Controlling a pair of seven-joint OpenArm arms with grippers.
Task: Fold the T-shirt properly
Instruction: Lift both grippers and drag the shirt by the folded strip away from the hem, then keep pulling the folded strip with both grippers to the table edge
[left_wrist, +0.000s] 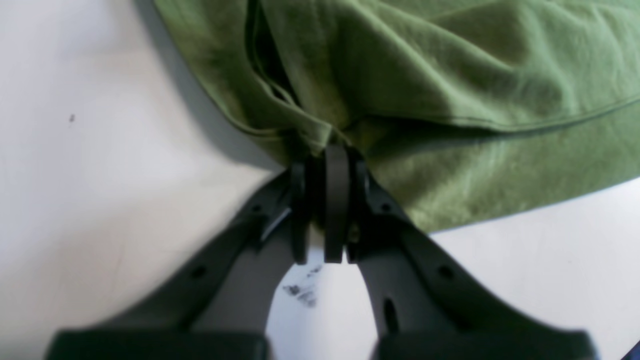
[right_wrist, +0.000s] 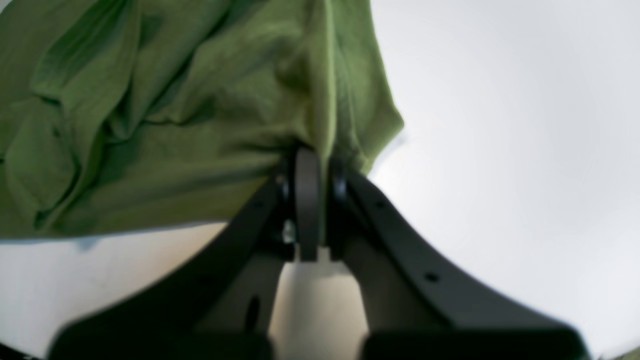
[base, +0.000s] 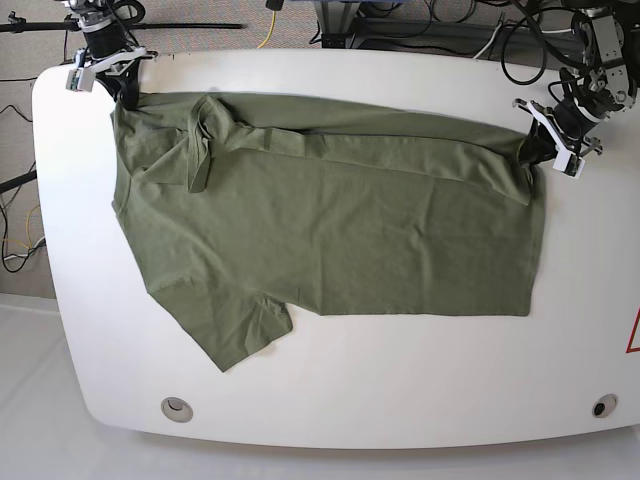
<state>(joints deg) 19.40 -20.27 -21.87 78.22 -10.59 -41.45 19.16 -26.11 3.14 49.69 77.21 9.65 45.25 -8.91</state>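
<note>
T-shirt (base: 340, 230) pinched at two far corners, spread across the white desk (base: 330, 400).

At the upper right of the base view, the fabric's corner is gripped by the left gripper (base: 541, 141), jaws pressed together on a bunched hem, as is confirmed in the left wrist view (left_wrist: 334, 150). At the upper left, the shoulder end is clamped by the right gripper (base: 120, 88), jaws likewise closed on gathered cloth (right_wrist: 312, 152). The olive shirt is seen lying flat, its far edge folded over, one sleeve pointing toward the lower left.
</note>
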